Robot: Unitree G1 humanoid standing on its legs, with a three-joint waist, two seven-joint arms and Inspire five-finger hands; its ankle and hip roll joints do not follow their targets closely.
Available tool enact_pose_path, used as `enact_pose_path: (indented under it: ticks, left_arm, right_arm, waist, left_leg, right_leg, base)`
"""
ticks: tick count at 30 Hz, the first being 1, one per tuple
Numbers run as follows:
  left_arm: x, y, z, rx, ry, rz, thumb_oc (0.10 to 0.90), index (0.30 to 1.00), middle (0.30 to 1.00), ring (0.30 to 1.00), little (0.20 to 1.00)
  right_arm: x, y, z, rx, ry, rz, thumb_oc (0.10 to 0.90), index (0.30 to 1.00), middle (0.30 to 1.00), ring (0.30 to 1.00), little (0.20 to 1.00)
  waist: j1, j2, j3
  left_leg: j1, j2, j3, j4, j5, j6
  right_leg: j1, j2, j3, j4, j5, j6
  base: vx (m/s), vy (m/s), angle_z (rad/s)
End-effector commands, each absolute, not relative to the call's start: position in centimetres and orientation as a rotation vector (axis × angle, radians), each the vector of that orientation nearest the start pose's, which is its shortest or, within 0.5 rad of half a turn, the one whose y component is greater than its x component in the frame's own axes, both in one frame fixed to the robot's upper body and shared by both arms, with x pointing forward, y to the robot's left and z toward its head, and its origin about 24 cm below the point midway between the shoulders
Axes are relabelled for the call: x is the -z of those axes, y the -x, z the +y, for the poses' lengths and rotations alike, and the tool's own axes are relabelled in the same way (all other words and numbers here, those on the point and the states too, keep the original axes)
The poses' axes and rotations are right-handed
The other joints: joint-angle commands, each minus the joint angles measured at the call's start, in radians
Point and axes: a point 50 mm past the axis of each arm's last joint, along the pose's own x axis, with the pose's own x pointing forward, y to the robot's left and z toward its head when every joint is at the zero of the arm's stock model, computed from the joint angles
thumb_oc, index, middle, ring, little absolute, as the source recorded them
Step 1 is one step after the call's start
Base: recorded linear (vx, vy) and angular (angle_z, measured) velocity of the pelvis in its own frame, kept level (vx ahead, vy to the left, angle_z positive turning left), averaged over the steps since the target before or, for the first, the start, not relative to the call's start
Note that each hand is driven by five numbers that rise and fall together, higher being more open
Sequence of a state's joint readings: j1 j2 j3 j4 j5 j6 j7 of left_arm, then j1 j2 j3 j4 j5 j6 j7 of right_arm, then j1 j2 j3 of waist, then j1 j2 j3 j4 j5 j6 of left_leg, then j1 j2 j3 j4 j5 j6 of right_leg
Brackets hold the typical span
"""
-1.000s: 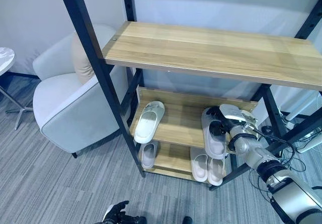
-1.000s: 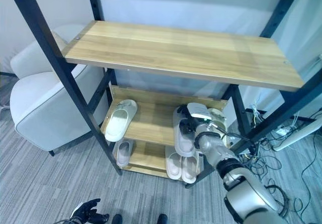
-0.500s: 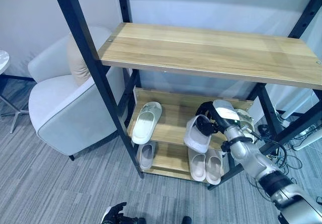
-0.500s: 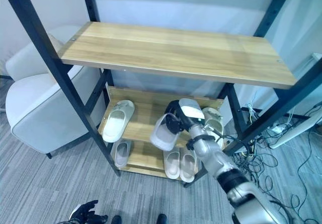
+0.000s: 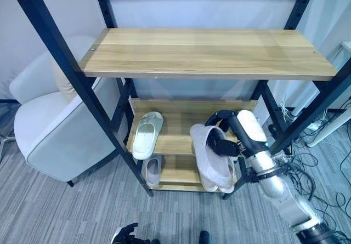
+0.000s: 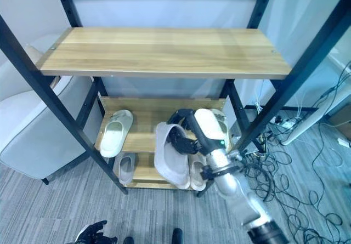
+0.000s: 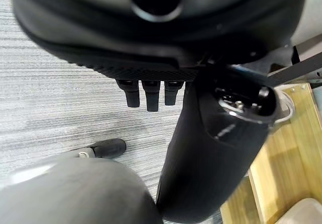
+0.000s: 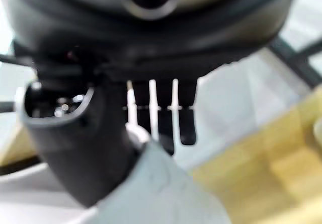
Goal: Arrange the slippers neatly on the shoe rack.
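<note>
My right hand [image 5: 222,145] is shut on a white slipper [image 5: 210,157] and holds it in the air in front of the right half of the shoe rack [image 5: 200,52], with its length hanging downward. In the right wrist view the thumb [image 8: 75,133] and fingers [image 8: 158,117] clamp the slipper's pale edge [image 8: 168,194]. A second white slipper [image 5: 147,134] lies at the left of the middle shelf [image 5: 175,143]. On the bottom shelf one slipper [image 5: 152,170] sits at the left, and a pair [image 6: 197,170] at the right is partly hidden behind the held one. My left hand [image 5: 126,234] hangs low by the floor, fingers relaxed.
A pale grey armchair [image 5: 46,131] stands just left of the rack. The rack's dark uprights [image 5: 82,79] frame both sides. Loose cables [image 6: 285,162] sprawl on the grey carpet to the right. The wide top shelf [image 5: 208,52] is bare wood.
My right hand lifted the slipper off the right of the middle shelf and drew it out in front of the rack, higher than before. The camera has also shifted.
</note>
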State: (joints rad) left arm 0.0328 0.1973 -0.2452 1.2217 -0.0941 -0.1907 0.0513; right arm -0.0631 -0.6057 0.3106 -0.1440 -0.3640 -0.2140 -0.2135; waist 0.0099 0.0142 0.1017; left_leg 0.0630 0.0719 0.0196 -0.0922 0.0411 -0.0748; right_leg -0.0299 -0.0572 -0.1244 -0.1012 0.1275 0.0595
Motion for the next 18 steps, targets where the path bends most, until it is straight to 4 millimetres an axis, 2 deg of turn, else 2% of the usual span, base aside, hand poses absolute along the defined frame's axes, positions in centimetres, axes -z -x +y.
enact_pose_path:
  ticks: [1, 2, 5, 9, 12, 13, 14, 16, 18]
  left_arm:
    - [17.0, -8.2, 16.4, 0.19, -0.236, 1.112, 0.8, 0.9, 0.9, 0.9, 0.9]
    - [17.0, -8.5, 16.3, 0.197, -0.241, 1.1, 0.8, 0.9, 0.9, 0.9, 0.9]
    - [16.9, -8.7, 16.3, 0.199, -0.246, 1.093, 0.8, 0.9, 0.9, 0.9, 0.9]
    - [16.4, -10.7, 16.3, 0.215, -0.284, 1.03, 0.8, 0.9, 0.9, 0.9, 0.9]
    - [16.1, -11.8, 16.3, 0.202, -0.283, 0.994, 0.8, 0.9, 0.9, 0.9, 0.9]
    - [15.9, -12.3, 16.4, 0.189, -0.279, 0.978, 0.8, 0.9, 0.9, 0.9, 0.9]
    - [15.2, -14.3, 16.4, 0.141, -0.253, 0.914, 0.8, 0.9, 0.9, 0.9, 0.9]
    - [15.1, -14.4, 16.5, 0.139, -0.253, 0.911, 0.8, 0.9, 0.9, 0.9, 0.9]
    - [14.0, -16.7, 16.3, 0.103, -0.215, 0.828, 0.8, 0.9, 0.9, 0.9, 0.9]
  right_arm:
    - [-15.3, -24.1, -14.3, -0.271, 0.721, -0.744, 0.4, 0.3, 0.3, 0.3, 0.3]
    - [-14.6, -23.7, -13.7, -0.323, 0.703, -0.719, 0.4, 0.3, 0.3, 0.3, 0.3]
    - [-14.2, -23.5, -13.5, -0.345, 0.69, -0.702, 0.4, 0.3, 0.3, 0.3, 0.3]
    - [-12.3, -22.7, -12.5, -0.48, 0.614, -0.602, 0.4, 0.3, 0.3, 0.3, 0.3]
    - [-11.8, -22.8, -12.1, -0.525, 0.631, -0.584, 0.4, 0.3, 0.3, 0.3, 0.3]
    - [-11.8, -23.0, -11.9, -0.537, 0.633, -0.585, 0.4, 0.3, 0.3, 0.3, 0.3]
    - [-12.2, -23.8, -11.2, -0.556, 0.655, -0.608, 0.4, 0.3, 0.3, 0.3, 0.3]
    - [-12.2, -23.9, -11.1, -0.556, 0.655, -0.612, 0.4, 0.3, 0.3, 0.3, 0.3]
    - [-13.3, -25.6, -10.1, -0.546, 0.678, -0.66, 0.4, 0.3, 0.3, 0.3, 0.3]
  waist:
    - [0.006, -0.031, -0.017]
    - [0.003, -0.033, -0.011]
    - [-0.001, -0.034, -0.008]
    - [-0.01, -0.04, 0.043]
    - [-0.007, -0.042, 0.081]
    - [-0.007, -0.044, 0.103]
    - [0.001, -0.052, 0.169]
    - [-0.003, -0.053, 0.163]
    - [0.011, -0.054, 0.198]
  left_leg:
    - [-0.041, -0.035, -0.009, 0.005, -0.061, 0.026]
    - [-0.042, -0.035, -0.007, 0.005, -0.06, 0.026]
    - [-0.041, -0.036, -0.007, 0.005, -0.06, 0.026]
    - [-0.041, -0.037, -0.016, 0.005, -0.057, 0.03]
    - [-0.052, -0.034, -0.015, 0.019, -0.052, 0.034]
    - [-0.079, -0.033, -0.015, 0.056, -0.058, 0.035]
    - [-0.187, -0.035, -0.02, 0.176, -0.073, 0.035]
    - [-0.206, -0.035, -0.022, 0.193, -0.08, 0.035]
    - [-0.363, -0.046, -0.044, 0.335, -0.099, 0.033]
  right_leg:
    - [0.037, -0.049, 0.006, 0.014, -0.119, 0.076]
    - [0.038, -0.049, 0.006, 0.014, -0.119, 0.075]
    - [0.04, -0.05, 0.004, 0.014, -0.12, 0.074]
    - [0.037, -0.05, -0.004, 0.028, -0.116, 0.066]
    - [0.004, -0.054, -0.004, 0.08, -0.128, 0.062]
    - [-0.026, -0.059, 0.0, 0.117, -0.133, 0.059]
    - [-0.111, -0.07, -0.002, 0.202, -0.141, 0.05]
    - [-0.126, -0.071, -0.003, 0.212, -0.144, 0.05]
    - [-0.263, -0.075, -0.01, 0.342, -0.168, 0.038]
  base:
    - [-0.05, 0.004, -0.09]
    - [0.0, 0.0, 0.0]
    - [-0.01, 0.0, -0.01]
    - [-0.09, -0.014, 0.01]
    - [-0.14, -0.007, 0.02]
    - [-0.4, -0.024, 0.01]
    - [-0.34, -0.017, 0.03]
    - [-0.18, -0.012, 0.02]
    - [-0.27, -0.037, 0.08]
